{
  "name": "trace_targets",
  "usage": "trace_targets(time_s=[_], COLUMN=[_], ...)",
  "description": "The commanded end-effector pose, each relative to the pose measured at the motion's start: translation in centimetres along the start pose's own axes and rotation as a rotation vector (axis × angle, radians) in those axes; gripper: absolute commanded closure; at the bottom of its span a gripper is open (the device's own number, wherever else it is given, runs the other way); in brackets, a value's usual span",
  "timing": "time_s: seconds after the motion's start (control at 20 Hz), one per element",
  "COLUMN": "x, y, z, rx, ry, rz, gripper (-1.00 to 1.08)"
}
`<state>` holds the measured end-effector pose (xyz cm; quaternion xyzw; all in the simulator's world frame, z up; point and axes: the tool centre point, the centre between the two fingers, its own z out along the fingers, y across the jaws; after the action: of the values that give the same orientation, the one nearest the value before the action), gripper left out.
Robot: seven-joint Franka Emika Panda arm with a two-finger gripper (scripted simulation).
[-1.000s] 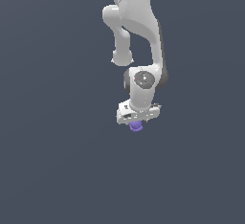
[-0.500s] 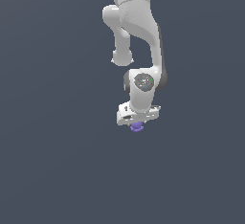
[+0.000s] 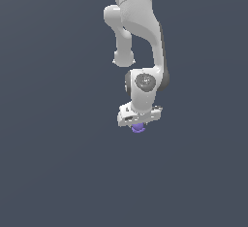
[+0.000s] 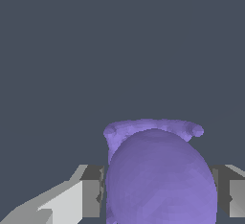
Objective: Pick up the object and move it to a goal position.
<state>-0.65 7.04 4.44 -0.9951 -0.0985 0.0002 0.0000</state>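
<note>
The purple dome-shaped object [image 3: 138, 128] shows just under the white gripper [image 3: 139, 122] in the exterior view, mostly hidden by the hand. In the wrist view the purple object [image 4: 160, 175] fills the space between the two grey fingers [image 4: 93, 192], its flared brim on the far side. The gripper [image 4: 160, 192] is shut on the object, with both pads against the dome's sides. The arm hangs down from the top of the exterior view.
A plain dark grey surface [image 3: 58, 163] fills the background in both views. No other objects or edges show.
The arm and the held purple object have shifted very slightly; the grip is unchanged.
</note>
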Motion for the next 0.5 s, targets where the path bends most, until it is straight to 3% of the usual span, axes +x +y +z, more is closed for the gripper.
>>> trace_targets(time_s=[0.0, 0.45], x=[0.0, -0.2], y=[0.3, 3.1], z=[-0.7, -6.5], rx=[0.0, 0.0], ry=[0.001, 0.001], rz=[0.0, 0.0], gripper=[1.08, 1.08])
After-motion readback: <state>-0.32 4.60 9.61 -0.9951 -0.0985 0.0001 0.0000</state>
